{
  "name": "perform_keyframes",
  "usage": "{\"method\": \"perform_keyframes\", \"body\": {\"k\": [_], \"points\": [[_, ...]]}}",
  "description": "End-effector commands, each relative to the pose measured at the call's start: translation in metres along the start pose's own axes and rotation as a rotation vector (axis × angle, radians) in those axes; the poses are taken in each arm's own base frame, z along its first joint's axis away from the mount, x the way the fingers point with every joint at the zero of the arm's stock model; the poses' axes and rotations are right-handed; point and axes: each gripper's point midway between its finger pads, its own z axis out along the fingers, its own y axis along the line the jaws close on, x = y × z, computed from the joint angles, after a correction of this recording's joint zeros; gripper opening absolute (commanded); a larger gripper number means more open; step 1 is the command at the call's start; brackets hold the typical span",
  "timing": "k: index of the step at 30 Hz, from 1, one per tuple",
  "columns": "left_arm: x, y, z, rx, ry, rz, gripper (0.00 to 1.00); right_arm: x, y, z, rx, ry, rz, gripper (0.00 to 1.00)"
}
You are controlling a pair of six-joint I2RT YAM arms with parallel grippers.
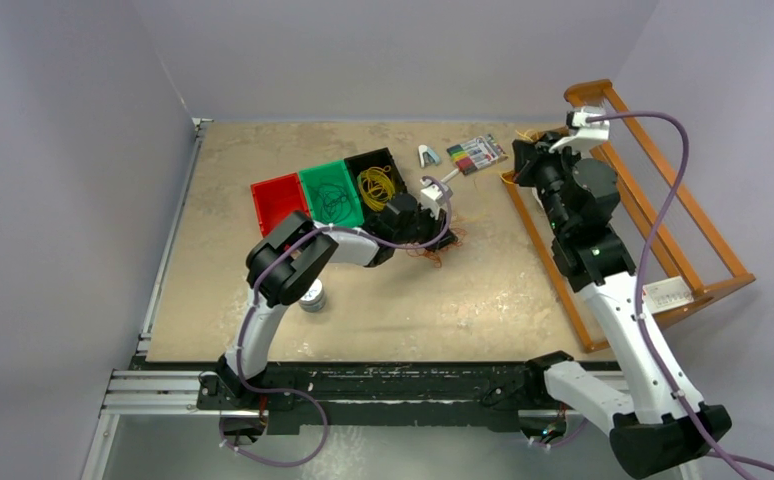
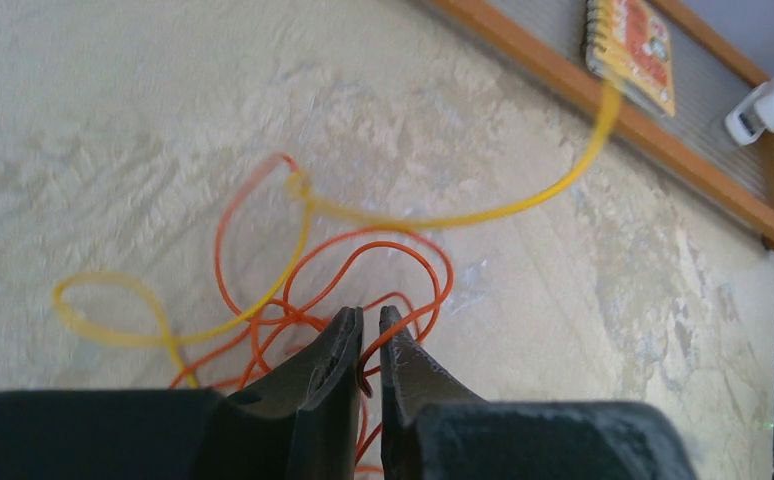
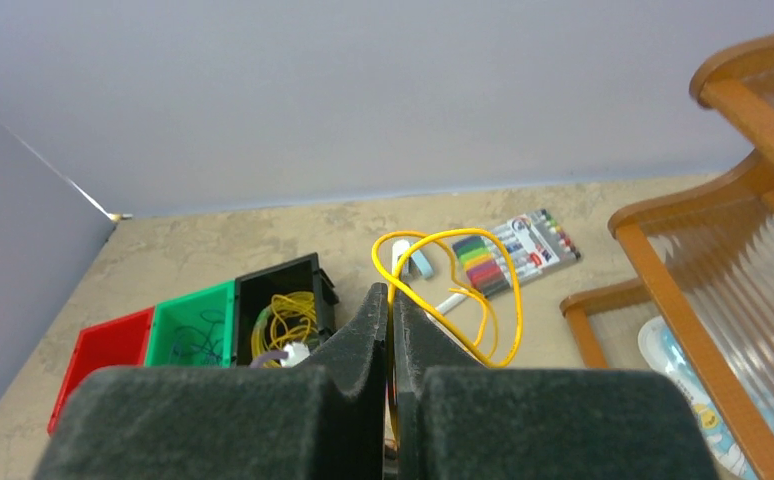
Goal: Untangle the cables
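Note:
A tangle of orange cables lies on the tan table and shows in the top view near the middle. My left gripper is low over it, jaws pinched on an orange cable strand. A yellow cable threads through the orange loops and rises in a slack curve to the upper right. My right gripper is raised above the table's right side and is shut on that yellow cable, whose loops hang beyond the fingertips.
A red bin, a green bin with dark cables and a black bin with yellow cables stand at the back. A marker pack, a wooden rack and a small metal cylinder are also there.

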Motion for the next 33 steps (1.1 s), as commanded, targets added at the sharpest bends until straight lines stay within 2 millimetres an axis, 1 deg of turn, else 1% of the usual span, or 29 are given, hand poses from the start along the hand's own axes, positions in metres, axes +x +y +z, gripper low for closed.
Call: {"method": "perform_keyframes", "body": {"k": [1, 4, 6, 8, 12, 14, 16, 19, 22, 28, 30, 33], "points": [[-0.018, -0.007, -0.016, -0.026, -0.037, 0.021, 0.11, -0.062, 0.015, -0.019, -0.074, -0.206, -0.018, 0.0], [-0.005, -0.004, -0.02, -0.038, -0.013, 0.009, 0.08, -0.09, 0.021, -0.03, -0.094, -0.293, -0.022, 0.0], [0.008, -0.002, -0.023, -0.042, 0.002, -0.011, 0.06, -0.111, 0.025, -0.039, -0.105, -0.345, -0.02, 0.0], [0.018, 0.0, -0.027, -0.048, 0.008, -0.029, 0.06, -0.131, 0.028, -0.048, -0.11, -0.393, -0.022, 0.0], [0.025, 0.003, -0.033, -0.067, 0.008, -0.039, 0.07, -0.166, 0.032, -0.066, -0.114, -0.483, -0.032, 0.0], [0.027, 0.004, -0.035, -0.073, 0.01, -0.04, 0.07, -0.179, 0.033, -0.074, -0.117, -0.515, -0.034, 0.0], [0.026, 0.004, -0.037, -0.077, 0.006, -0.04, 0.08, -0.188, 0.035, -0.08, -0.121, -0.532, -0.038, 0.0], [0.02, 0.002, -0.04, -0.08, -0.003, -0.037, 0.1, -0.19, 0.035, -0.083, -0.12, -0.534, -0.04, 0.0], [0.005, -0.003, -0.045, -0.084, -0.026, -0.029, 0.18, -0.183, 0.034, -0.079, -0.117, -0.511, -0.042, 0.0], [-0.044, -0.02, -0.065, -0.102, -0.105, 0.014, 0.34, -0.161, 0.03, -0.074, -0.112, -0.456, -0.046, 0.0], [-0.061, -0.027, -0.073, -0.105, -0.134, 0.031, 0.41, -0.156, 0.028, -0.073, -0.108, -0.446, -0.044, 0.0], [-0.081, -0.034, -0.087, -0.117, -0.17, 0.055, 0.46, -0.15, 0.028, -0.068, -0.111, -0.428, -0.043, 0.0]]}}
